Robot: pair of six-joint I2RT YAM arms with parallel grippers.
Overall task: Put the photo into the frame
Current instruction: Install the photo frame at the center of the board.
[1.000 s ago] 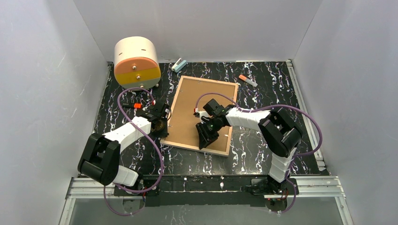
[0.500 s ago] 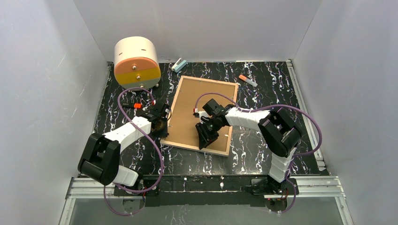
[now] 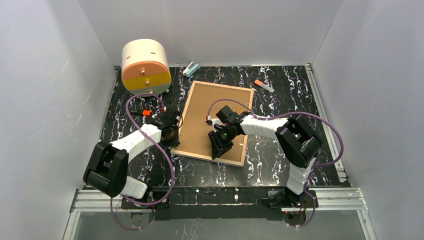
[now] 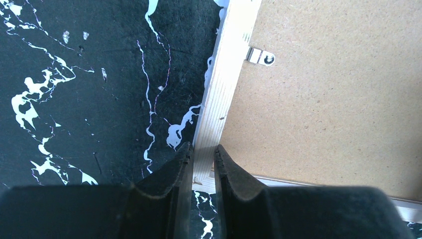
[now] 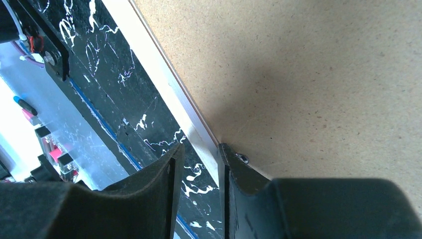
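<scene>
Light-wood rectangular picture frame [image 4: 226, 84], flat on black marbled table [image 4: 74, 99] (brown backing [image 4: 323, 99] uppermost): left tool [image 4: 203, 149] pinches its corner rim, right tool [image 5: 199, 149] straddles near rim, spread; probable risk: shallow pinch slips, frame skids.

No legible text, label, brand, number or sign on anything in view.

Robot lab test cell. Plain white panels [image 3: 45, 100] box in the left, far and right sides. Black marble-pattern tabletop [image 3: 285, 100], aluminium rails [image 3: 335, 196] along the near and right edges, left arm [image 3: 135, 142] and right arm [image 3: 270, 125] bolted at the near edge, purple cables [image 3: 172, 172] looping loose. Props: cream-and-orange drum [image 3: 146, 66] far left, marker [image 3: 264, 85] far right.
</scene>
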